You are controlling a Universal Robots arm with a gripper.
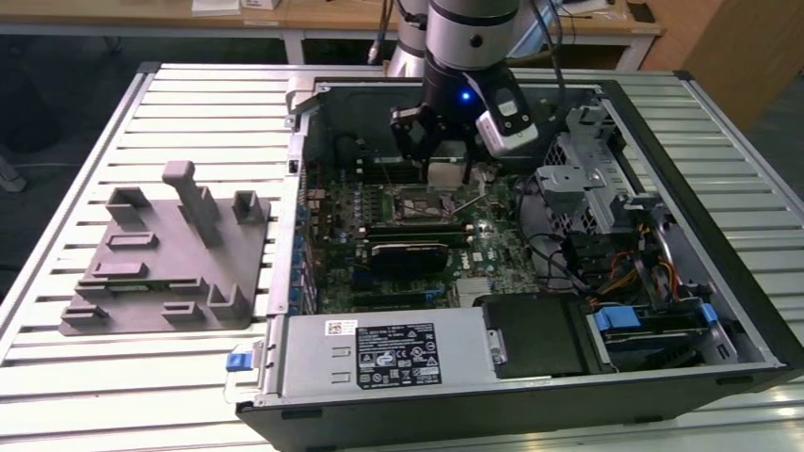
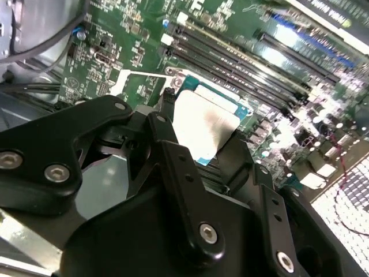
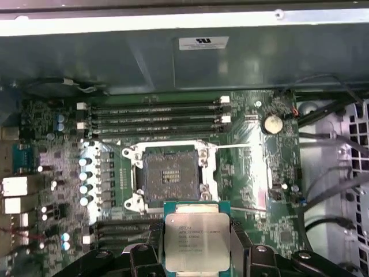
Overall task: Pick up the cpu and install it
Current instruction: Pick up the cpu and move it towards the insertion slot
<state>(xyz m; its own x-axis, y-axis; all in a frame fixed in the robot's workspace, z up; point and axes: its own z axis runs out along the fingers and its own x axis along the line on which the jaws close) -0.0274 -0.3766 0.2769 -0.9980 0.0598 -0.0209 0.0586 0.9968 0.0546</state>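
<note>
The cpu (image 3: 196,239) is a small square chip with a silver top and a pale, teal-edged rim. My gripper (image 3: 196,249) is shut on it, with a black finger on each of two opposite sides. In the second wrist view the cpu (image 2: 204,124) hangs tilted between the black fingers (image 2: 168,118) of the gripper (image 2: 202,137), above the green motherboard. In the exterior view the gripper (image 1: 442,168) holds the cpu (image 1: 443,173) inside the open computer case, just above and behind the socket (image 1: 421,202). The socket (image 3: 170,176) lies open with its contact field bare, a short way from the chip.
Memory slots (image 3: 155,115) run beside the socket, and the case wall (image 3: 173,63) rises behind them. A drive cage with loose cables (image 1: 603,188) crowds the exterior view's right. The power supply box (image 1: 377,353) sits at the case's front. A grey holder (image 1: 169,254) lies on the slatted table.
</note>
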